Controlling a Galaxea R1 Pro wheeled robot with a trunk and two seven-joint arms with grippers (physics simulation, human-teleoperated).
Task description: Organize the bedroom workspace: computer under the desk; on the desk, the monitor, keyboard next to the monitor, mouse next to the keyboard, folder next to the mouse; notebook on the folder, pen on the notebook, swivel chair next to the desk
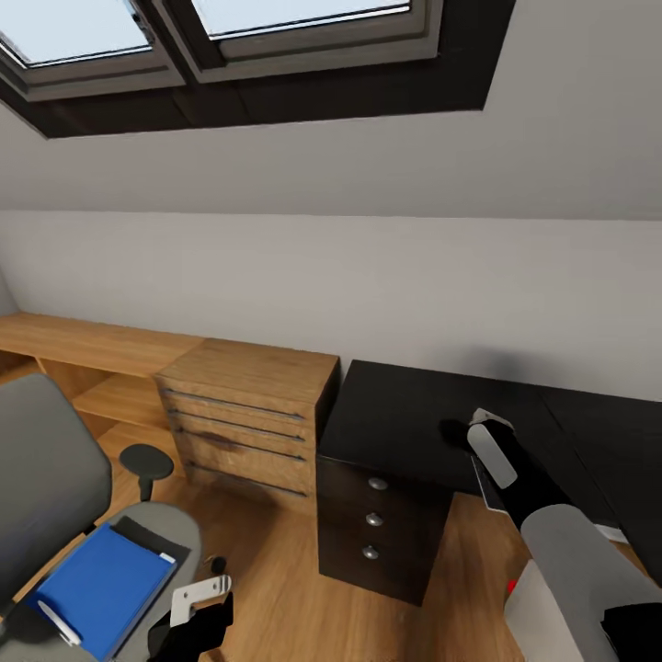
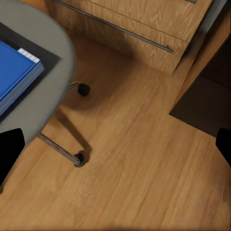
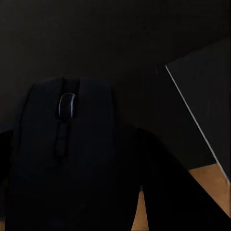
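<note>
The right end effector (image 3: 77, 192) is clenched on the mouse (image 3: 67, 139) over the bench (image 1: 405, 414) to set it down, while the left end effector (image 2: 115, 144) hangs released near the chair (image 1: 55, 478).

Wooden drawer chest (image 1: 246, 416) on wood floor (image 1: 276, 570), beneath skylight windows (image 1: 230, 28) and white wall (image 1: 368, 276).

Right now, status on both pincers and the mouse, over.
Right pincer over black desk, mouse between its fingers; contact unclear. Left pincer open, empty, beside swivel chair. Blue folder on chair seat. Nothing in the way.
</note>
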